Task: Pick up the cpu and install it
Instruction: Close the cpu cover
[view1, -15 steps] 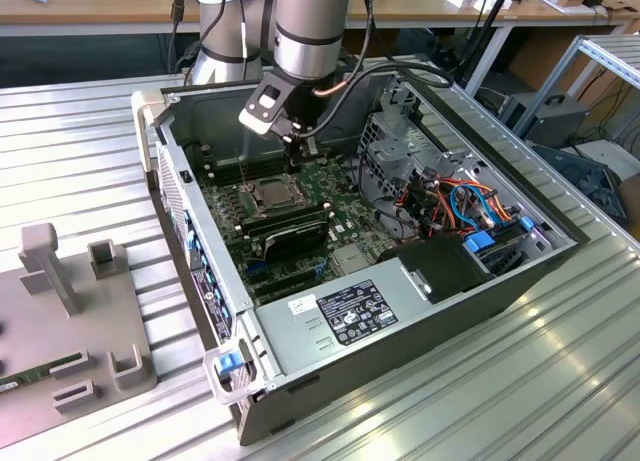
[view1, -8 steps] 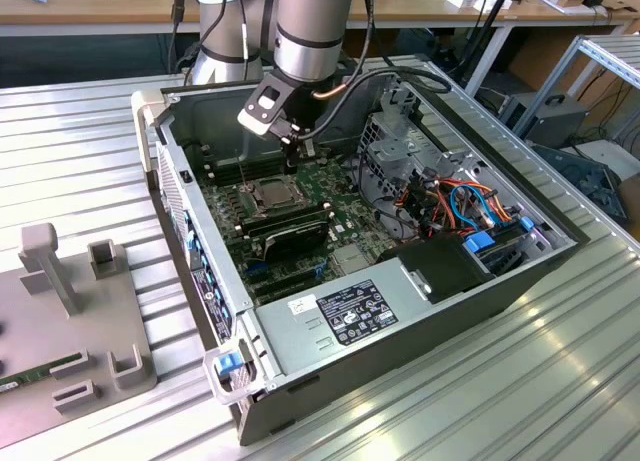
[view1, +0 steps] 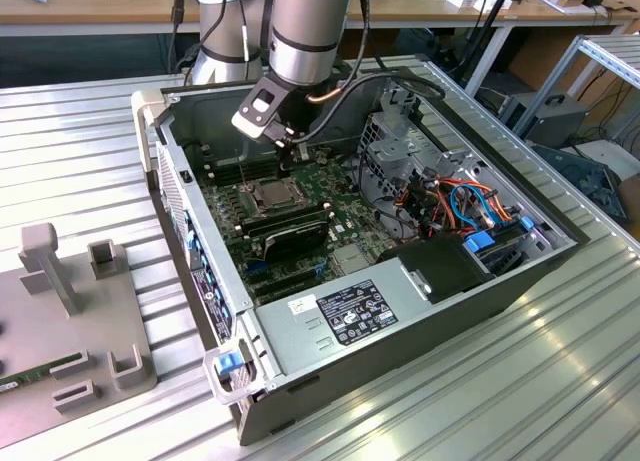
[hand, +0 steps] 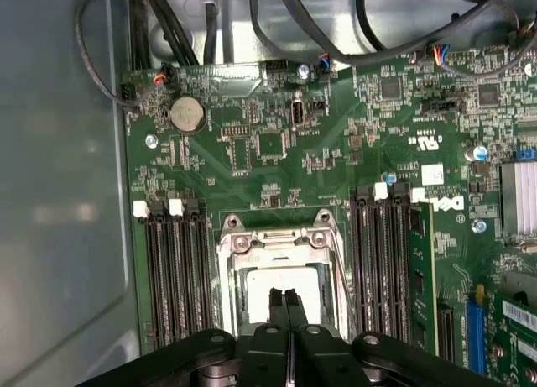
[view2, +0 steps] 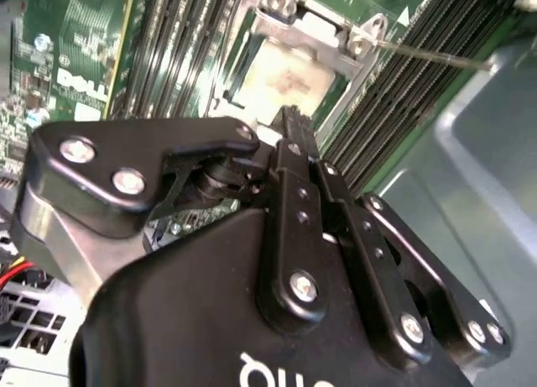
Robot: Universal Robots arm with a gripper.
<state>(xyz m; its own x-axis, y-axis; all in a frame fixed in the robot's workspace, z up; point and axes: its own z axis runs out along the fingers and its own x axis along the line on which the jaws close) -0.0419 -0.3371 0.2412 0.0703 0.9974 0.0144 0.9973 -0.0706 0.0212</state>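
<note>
The cpu [hand: 281,279] lies flat inside the socket's shiny metal frame [hand: 231,261] on the green motherboard [hand: 277,169], its dull silvery top [view2: 281,76] facing up. In the exterior view the cpu [view1: 268,193] sits in the left part of the open computer case [view1: 400,321]. My gripper [hand: 284,296] hangs just above the cpu's middle, apart from it. Its two black fingers [view2: 289,118] are pressed together with nothing between them. In the exterior view the gripper [view1: 288,165] points down a little beyond the socket.
Black memory slots [hand: 172,269] flank the socket on both sides. A thin metal lever [view2: 428,55] sticks out beside the frame. Cables [view1: 450,196], a drive cage [view1: 400,141] and the power supply [view1: 340,316] crowd the case. A grey fixture [view1: 70,311] stands at the exterior view's left.
</note>
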